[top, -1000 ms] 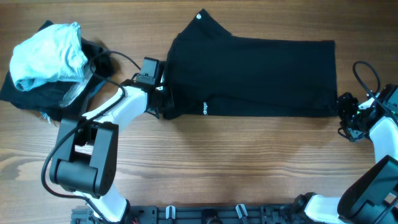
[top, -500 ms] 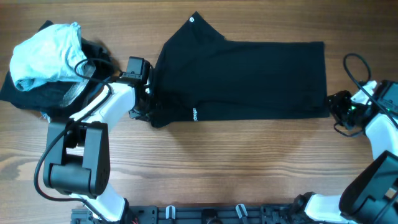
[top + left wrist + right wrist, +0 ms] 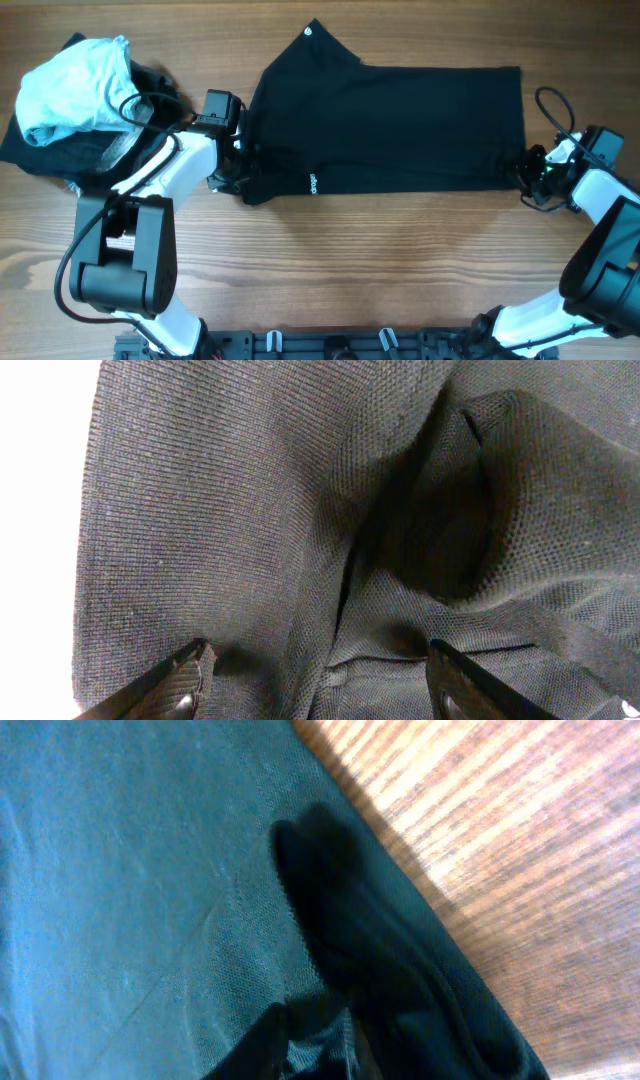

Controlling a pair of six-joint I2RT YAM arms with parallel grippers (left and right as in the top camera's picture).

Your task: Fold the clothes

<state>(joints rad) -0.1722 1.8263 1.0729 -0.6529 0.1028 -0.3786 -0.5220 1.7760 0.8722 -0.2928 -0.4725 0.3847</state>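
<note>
A black garment [image 3: 390, 125] lies spread flat across the wooden table [image 3: 350, 260], a small white logo near its lower left edge. My left gripper [image 3: 238, 165] sits at the garment's left edge, open. In the left wrist view its fingers [image 3: 180, 685] stand wide apart over rumpled black mesh fabric [image 3: 250, 510], gripping nothing. My right gripper [image 3: 530, 175] is at the lower right corner of the garment. In the right wrist view that gripper [image 3: 335, 1040] is still closing, with a fold of the dark fabric [image 3: 120, 870] between its fingers.
A pile of clothes lies at the far left: a light blue garment [image 3: 75, 85] on top of black ones [image 3: 50, 150], right behind my left arm. The cable of the right arm [image 3: 555, 105] loops beside the garment's right edge.
The garment slid left with my left gripper, which then opened and let go. My right gripper moved left onto the garment's right corner and is closing on it.
</note>
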